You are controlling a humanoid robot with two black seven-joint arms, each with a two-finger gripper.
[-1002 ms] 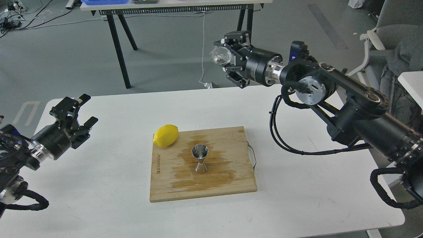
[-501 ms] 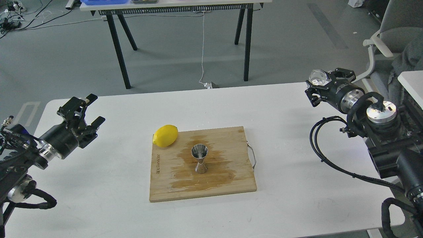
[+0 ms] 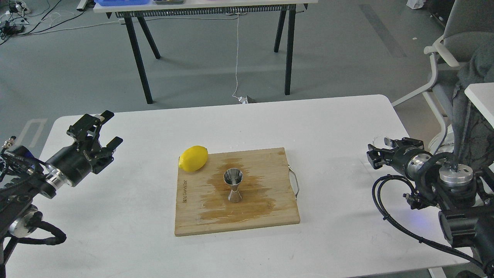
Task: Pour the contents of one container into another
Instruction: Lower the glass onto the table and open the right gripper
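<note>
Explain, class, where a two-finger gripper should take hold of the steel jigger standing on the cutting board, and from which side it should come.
Grip the jigger at its narrow waist, where the two cones meet: the flares above and below should stop it slipping. It stands upright on the wet cutting board, so come in level from the side. The lemon sits to its left, so the right looks clearer.

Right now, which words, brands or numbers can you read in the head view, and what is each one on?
Dark branding printed along the left edge of the cutting board, running sideways: too blurred to spell out with confidence.
Small white lettering on the body of the left claw: too small to read.
Nothing readable on the jigger, the lemon or the right claw.
</note>
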